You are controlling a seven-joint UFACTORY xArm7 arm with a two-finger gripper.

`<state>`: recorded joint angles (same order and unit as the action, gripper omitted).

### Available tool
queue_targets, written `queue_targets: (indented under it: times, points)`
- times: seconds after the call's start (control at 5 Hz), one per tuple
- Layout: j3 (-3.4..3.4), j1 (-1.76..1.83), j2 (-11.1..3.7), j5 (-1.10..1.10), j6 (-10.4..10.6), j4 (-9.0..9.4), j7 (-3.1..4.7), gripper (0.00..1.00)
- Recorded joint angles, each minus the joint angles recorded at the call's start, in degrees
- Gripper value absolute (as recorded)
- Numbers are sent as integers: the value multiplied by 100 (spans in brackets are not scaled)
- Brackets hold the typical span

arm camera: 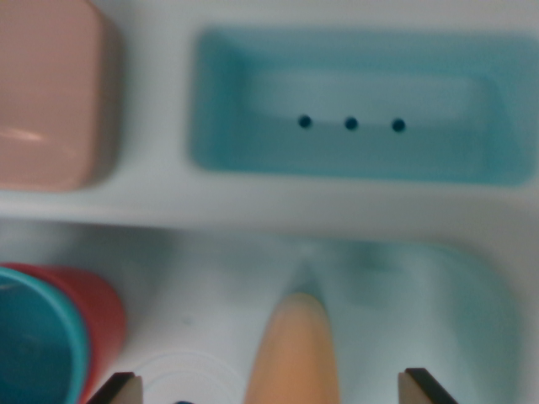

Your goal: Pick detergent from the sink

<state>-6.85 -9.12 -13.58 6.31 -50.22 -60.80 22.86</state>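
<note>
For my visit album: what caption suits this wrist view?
Open gripper straddling an orange detergent bottle in a white sink.

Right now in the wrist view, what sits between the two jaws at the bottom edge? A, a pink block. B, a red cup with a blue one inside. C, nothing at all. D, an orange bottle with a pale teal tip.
D: the orange bottle rises from the bottom edge, between the two dark jaw tips standing apart on either side of it.
</note>
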Motion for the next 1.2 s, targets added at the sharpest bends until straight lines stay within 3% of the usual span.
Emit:
queue_targets:
  times: [0.2,0.4,1.2]
  points:
    - [0,0,0,0,0,0,0,0]
    - [-23,-23,-30,13,106,81,66,0]
    - [-43,-44,-57,24,198,152,123,0]
